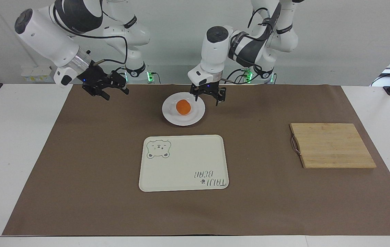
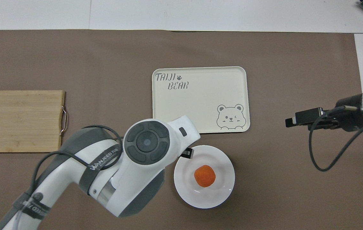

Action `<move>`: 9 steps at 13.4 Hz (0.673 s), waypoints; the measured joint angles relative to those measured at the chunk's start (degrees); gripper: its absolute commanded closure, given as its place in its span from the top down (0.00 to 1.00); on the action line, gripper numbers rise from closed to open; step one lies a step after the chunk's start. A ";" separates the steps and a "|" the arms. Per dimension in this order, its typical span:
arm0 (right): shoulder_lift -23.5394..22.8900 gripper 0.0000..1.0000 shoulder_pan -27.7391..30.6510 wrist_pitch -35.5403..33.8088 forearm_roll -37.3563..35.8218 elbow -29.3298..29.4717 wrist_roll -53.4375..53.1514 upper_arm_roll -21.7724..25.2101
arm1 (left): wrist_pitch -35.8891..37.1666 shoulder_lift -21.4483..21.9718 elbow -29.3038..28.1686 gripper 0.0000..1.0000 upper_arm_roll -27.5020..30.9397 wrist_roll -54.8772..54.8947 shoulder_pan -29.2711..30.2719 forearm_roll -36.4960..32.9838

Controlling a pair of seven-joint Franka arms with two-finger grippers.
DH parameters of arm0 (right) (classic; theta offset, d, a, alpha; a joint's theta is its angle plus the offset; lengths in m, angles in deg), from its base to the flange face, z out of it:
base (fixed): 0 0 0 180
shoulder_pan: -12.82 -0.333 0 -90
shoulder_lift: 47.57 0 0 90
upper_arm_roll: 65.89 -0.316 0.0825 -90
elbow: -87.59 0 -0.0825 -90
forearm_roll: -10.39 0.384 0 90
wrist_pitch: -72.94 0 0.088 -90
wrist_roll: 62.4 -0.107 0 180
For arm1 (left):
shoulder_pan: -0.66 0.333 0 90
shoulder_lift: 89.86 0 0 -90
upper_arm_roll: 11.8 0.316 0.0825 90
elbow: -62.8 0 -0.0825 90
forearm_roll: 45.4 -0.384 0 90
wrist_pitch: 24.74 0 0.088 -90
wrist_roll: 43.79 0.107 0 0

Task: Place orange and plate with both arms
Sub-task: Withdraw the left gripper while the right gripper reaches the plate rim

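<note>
The orange (image 1: 183, 107) sits in the middle of the white plate (image 1: 171, 116), which lies on the brown mat near the robots; both also show in the overhead view, orange (image 2: 204, 175) on plate (image 2: 184, 191). My left gripper (image 1: 207, 96) is open and empty, raised just off the plate's edge toward the left arm's end. In the overhead view the left wrist hides all but one fingertip. My right gripper (image 1: 112, 92) is open and empty, in the air over the mat toward the right arm's end; it shows in the overhead view (image 2: 291, 122).
A cream tray with a bear drawing (image 1: 183, 162) lies farther from the robots than the plate; it shows in the overhead view (image 2: 200, 99). A wooden cutting board (image 1: 331, 145) lies toward the left arm's end.
</note>
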 measured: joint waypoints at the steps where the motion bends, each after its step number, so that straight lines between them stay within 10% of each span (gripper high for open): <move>1: 0.15 1.00 -0.29 2.19 3.03 -2.92 2.09 -0.03 | 0.99 0.64 0.62 1.00 0.08 1.02 2.31 0.57; 9: 0.16 1.00 -8.82 22.02 22.96 -25.63 22.29 -0.23 | 6.34 2.57 7.08 1.00 0.73 8.91 19.57 1.95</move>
